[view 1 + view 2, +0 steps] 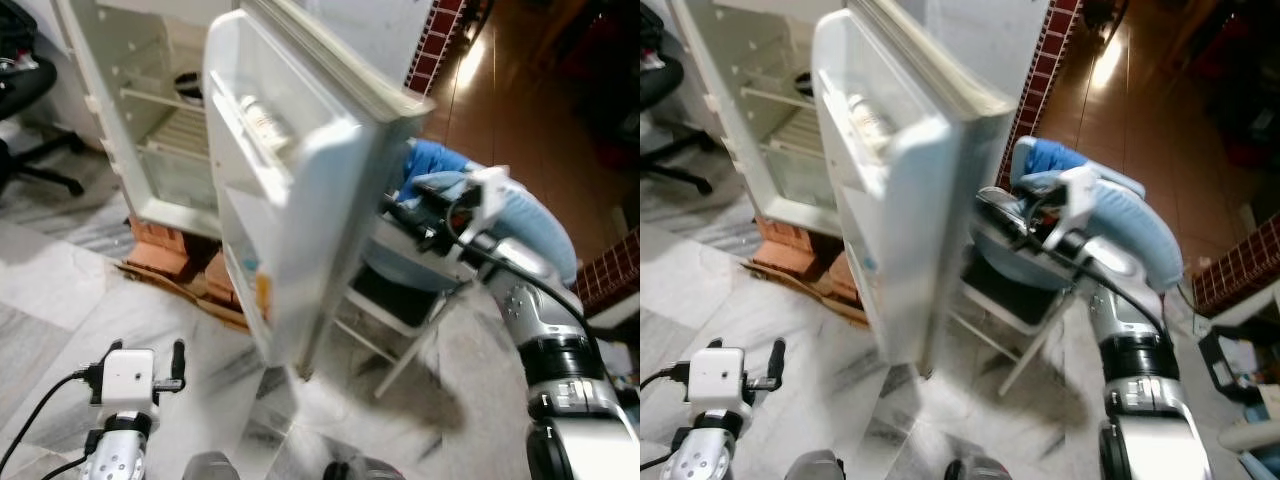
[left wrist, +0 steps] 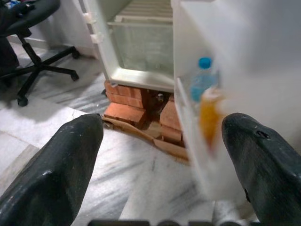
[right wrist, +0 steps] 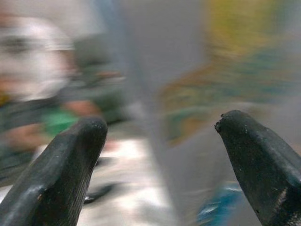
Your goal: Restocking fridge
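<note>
fridge door [image 1: 300,190] ajar | right tool [image 1: 992,215] fingers apart, at door's outer edge | left tool [image 2: 160,169] fingers apart, empty

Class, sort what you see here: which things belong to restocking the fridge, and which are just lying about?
Part of the job:
fridge
fridge door
bottle on the upper door shelf
blue-capped bottle on the lower door shelf
right tool, open, by the door

Just lying about:
office chair
bricks under the fridge
blue cushioned chair
</note>
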